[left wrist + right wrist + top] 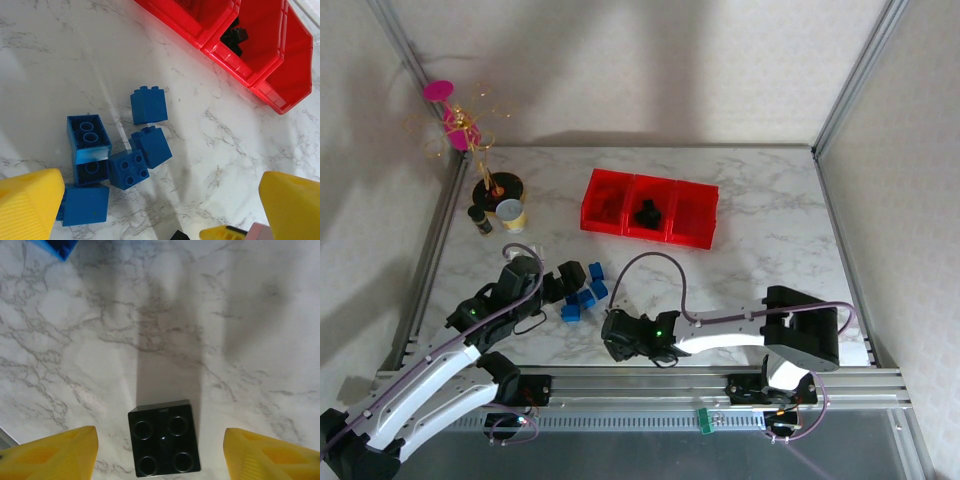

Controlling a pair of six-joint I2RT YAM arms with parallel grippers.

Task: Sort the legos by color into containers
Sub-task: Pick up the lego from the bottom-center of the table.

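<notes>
Three joined red containers stand at the back centre, also in the left wrist view. Black legos lie in the middle bin. Several blue legos cluster on the marble; in the left wrist view they lie ahead of and beside the left finger. My left gripper is open just left of that cluster, holding nothing. My right gripper is open, low over the table, with a single black lego between its fingers and a gap on each side.
A pale jar, a small dark jar and a black stand with pink and gold decoration sit at the back left. Metal frame posts bound the sides; a rail runs along the front edge.
</notes>
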